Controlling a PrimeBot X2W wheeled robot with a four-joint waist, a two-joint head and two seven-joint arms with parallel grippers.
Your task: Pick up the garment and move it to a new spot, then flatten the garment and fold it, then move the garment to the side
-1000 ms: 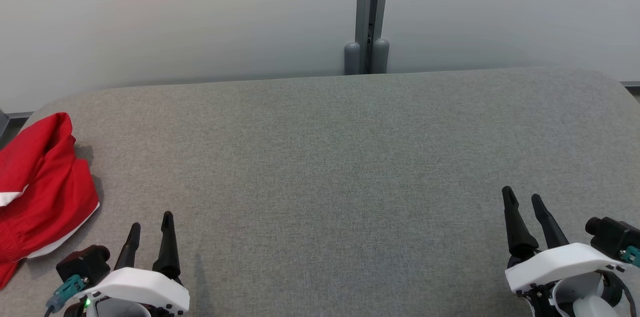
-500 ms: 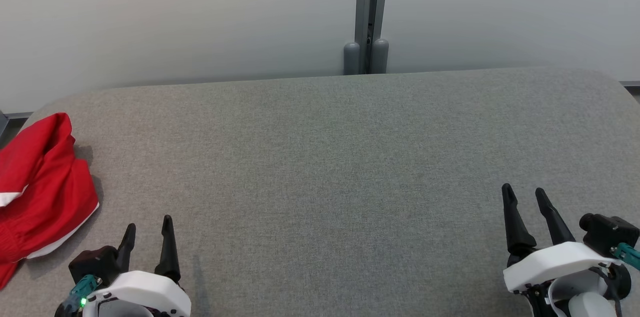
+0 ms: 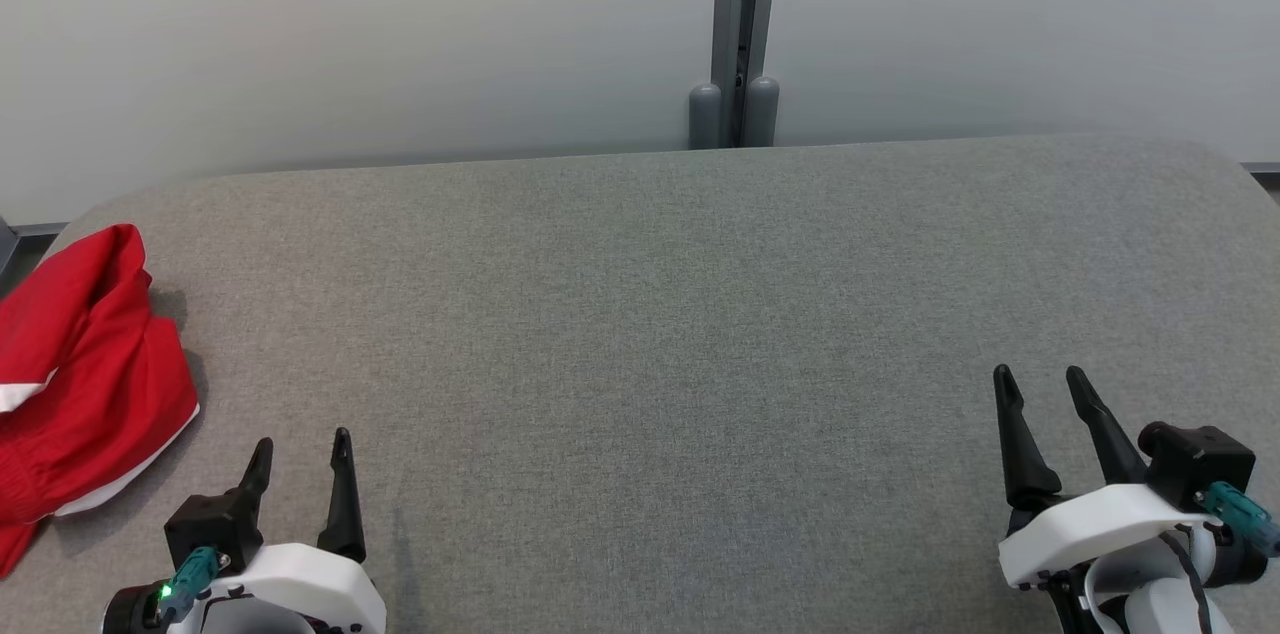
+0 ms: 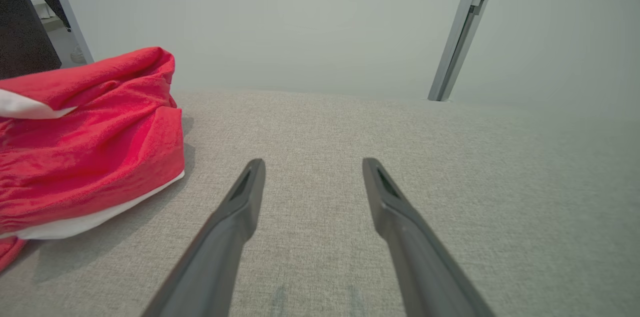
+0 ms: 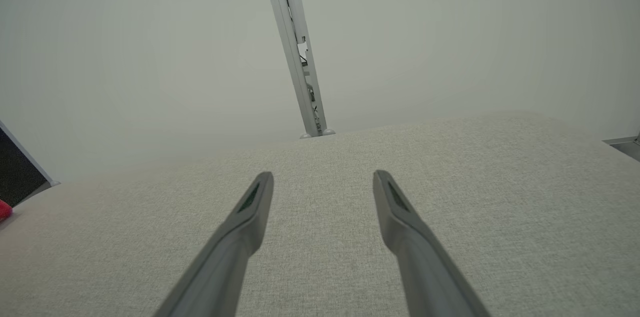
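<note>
The garment (image 3: pixel 85 384) is red with white trim and lies bunched at the left edge of the grey fabric surface (image 3: pixel 660 314). The left wrist view has the garment (image 4: pixel 85 142) to the left of my fingers. My left gripper (image 3: pixel 302 449) is open and empty at the lower left, a little to the right of the garment and apart from it; its fingers (image 4: pixel 240 197) stand wide over bare fabric. At the lower right my right gripper (image 3: pixel 1040 386) is open and holds nothing. A sliver of red garment (image 5: pixel 4 211) peeks in at the right wrist view's left edge.
A pale wall rises behind the surface, with a grey vertical post (image 3: pixel 738 24) at the back centre. The surface has rounded corners at the back left and back right. A dark object (image 4: pixel 22 32) stands beyond the garment.
Both grippers have moved slightly: the left one turned a little in place, the right one edged left and turned. The garment has not moved.
</note>
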